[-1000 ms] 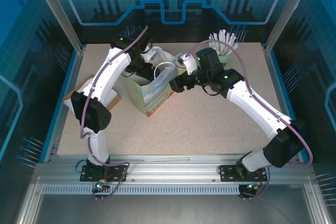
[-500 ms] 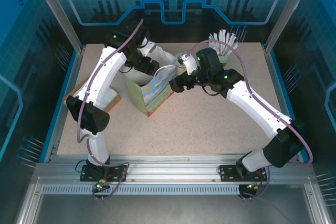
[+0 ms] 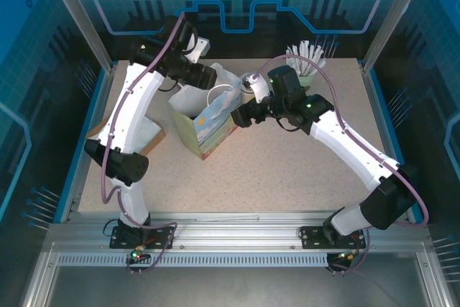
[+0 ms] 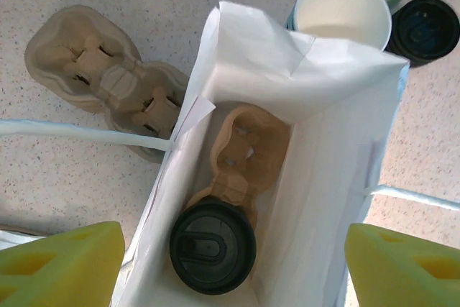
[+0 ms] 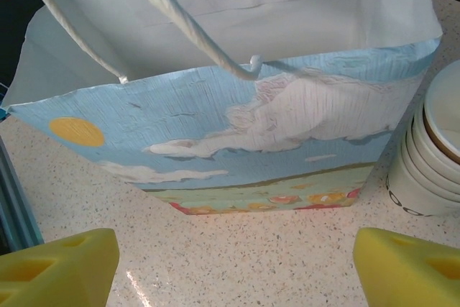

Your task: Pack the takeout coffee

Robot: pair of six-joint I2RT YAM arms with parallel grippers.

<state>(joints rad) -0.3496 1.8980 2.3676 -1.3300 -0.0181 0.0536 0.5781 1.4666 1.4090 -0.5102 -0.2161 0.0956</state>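
Observation:
The takeout coffee (image 4: 213,246), seen from above as a round black lid, stands in a brown cardboard cup carrier (image 4: 248,150) inside the open paper bag (image 4: 327,177). My left gripper (image 4: 230,278) hovers above the bag mouth, open, its yellow fingertips (image 4: 61,264) wide on either side and touching nothing. From above, the left gripper (image 3: 214,77) sits at the far side of the bag (image 3: 208,126). My right gripper (image 3: 241,115) is open beside the bag's painted side (image 5: 215,134), high over the tabletop and apart from it.
A second cardboard carrier (image 4: 100,80) lies on the table left of the bag. A stack of white paper cups (image 4: 343,11) and a loose black lid (image 4: 430,28) stand beyond it. A cup of white sticks (image 3: 305,61) stands at the back right.
My left arm has lifted up and back from the bag mouth, its jaws narrowing slightly. The right arm and the bag have stayed put.

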